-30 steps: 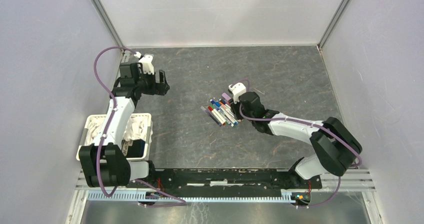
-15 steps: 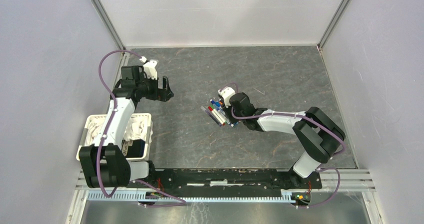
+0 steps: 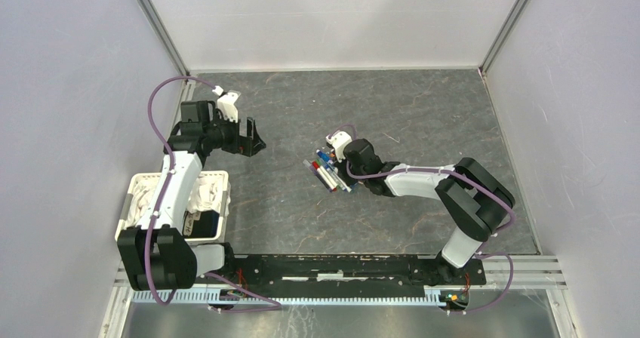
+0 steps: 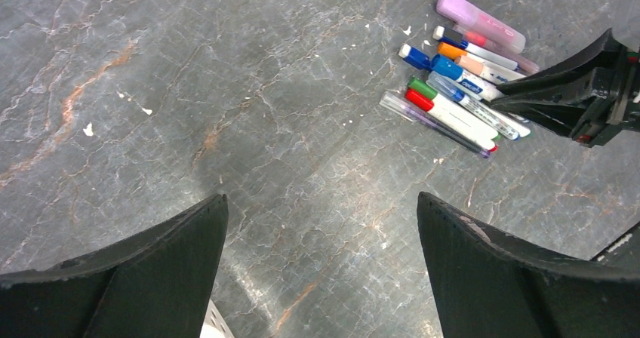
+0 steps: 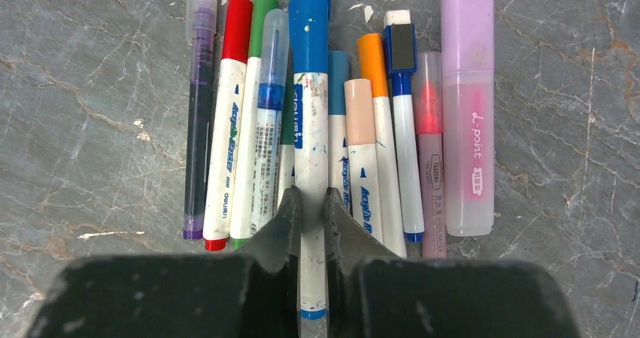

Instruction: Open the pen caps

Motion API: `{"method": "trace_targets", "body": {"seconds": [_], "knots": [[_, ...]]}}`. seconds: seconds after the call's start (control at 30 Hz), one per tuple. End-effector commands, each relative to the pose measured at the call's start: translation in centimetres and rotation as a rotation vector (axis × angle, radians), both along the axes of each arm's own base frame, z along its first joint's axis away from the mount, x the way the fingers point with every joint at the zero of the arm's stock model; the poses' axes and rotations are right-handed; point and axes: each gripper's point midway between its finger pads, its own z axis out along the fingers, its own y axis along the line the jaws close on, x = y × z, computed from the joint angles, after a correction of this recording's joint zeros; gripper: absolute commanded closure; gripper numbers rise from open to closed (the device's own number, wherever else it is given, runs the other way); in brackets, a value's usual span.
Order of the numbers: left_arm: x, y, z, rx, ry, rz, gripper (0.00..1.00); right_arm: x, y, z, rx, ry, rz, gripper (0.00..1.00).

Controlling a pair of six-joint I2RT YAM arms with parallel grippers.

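The white barrel of the blue-capped pen [image 5: 311,134] carries the word "deli", and the lilac highlighter [image 5: 468,112] at the side of the row reads "L-point". The right gripper [image 5: 311,202] is clamped on this pen's barrel, one finger at each side. Its blue cap [image 5: 309,29] lies ahead of the jaws, and the other pens [image 5: 226,127] lie on both sides. The left gripper [image 4: 321,198] stands wide apart above the grey table [image 4: 151,89], the pens well ahead of its jaws, to the right.

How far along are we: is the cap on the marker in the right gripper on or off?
On: the blue cap tops the marker; the right gripper clamps its barrel.
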Motion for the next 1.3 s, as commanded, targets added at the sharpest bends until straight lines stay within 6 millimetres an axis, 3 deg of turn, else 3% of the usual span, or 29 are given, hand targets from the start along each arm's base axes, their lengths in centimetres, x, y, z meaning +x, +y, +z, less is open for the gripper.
{"method": "trace_targets", "body": {"seconds": [0.0, 0.17, 0.27, 0.53, 0.77, 1.03, 1.17, 1.27], "knots": [[-0.6, -0.8, 1.4, -0.016, -0.046, -0.079, 0.00, 0.4, 0.9, 3.2, 0.047, -0.052, 0.025, 0.95], [-1.9, -2.4, 1.5, -0.060, -0.069, -0.188, 0.00, 0.2, 1.5, 6.7, 0.096, -0.093, 0.065, 1.00], [-3.2, -3.8, 1.2, -0.077, -0.092, -0.290, 0.00, -1.0, 2.4, 8.3, 0.142, -0.085, 0.144, 1.00], [-7.9, -8.1, 0.4, -0.126, -0.102, -0.647, 0.00, -6.0, 5.0, 11.4, 0.264, -0.006, 0.454, 1.00], [-11.1, -10.0, -1.1, -0.031, -0.172, -0.933, 0.00, -10.3, 6.2, 11.9, 0.342, 0.157, 0.658, 1.00], [-12.4, -11.6, -2.2, 0.022, -0.177, -1.070, 0.01, -12.8, 7.4, 12.4, 0.431, 0.290, 0.781, 1.00], [-13.3, -12.6, -2.9, 0.045, -0.161, -1.130, 0.09, -13.1, 7.4, 12.1, 0.419, 0.326, 0.806, 1.00], [-13.7, -13.0, -3.6, 0.076, -0.145, -1.166, 0.22, -13.1, 7.4, 12.1, 0.416, 0.335, 0.808, 1.00]]}}
